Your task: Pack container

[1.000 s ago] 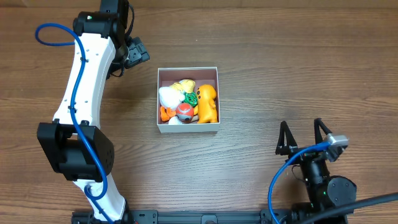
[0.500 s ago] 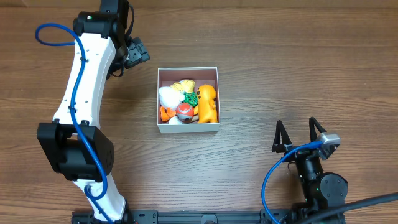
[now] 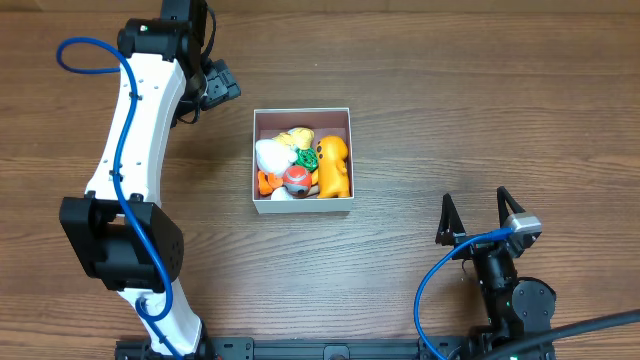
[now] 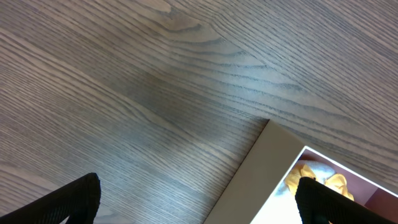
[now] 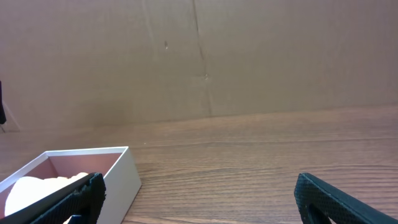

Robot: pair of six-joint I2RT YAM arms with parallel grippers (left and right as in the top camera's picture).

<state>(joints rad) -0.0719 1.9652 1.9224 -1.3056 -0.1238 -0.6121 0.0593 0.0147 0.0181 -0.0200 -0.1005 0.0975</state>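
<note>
The container [image 3: 302, 113], a shallow square box with thin white walls, sits mid-table and holds several toys: an orange figure [image 3: 334, 166], a red-and-grey ball [image 3: 298, 179], a white toy [image 3: 270, 153] and a yellow one [image 3: 295, 138]. My left gripper [image 3: 222, 84] is open and empty, up and left of the box; its wrist view shows a box corner [image 4: 273, 162]. My right gripper [image 3: 476, 213] is open and empty near the table's front right, well clear of the box. Its wrist view shows the container [image 5: 118, 171] at the lower left.
A wooden table [image 3: 480, 100] lies all round the box. A brown cardboard wall [image 5: 205, 56] stands behind the table in the right wrist view. The white left arm [image 3: 135, 130] stretches along the table's left side.
My right gripper has moved slightly left and down. The left arm, the box and the toys have not moved.
</note>
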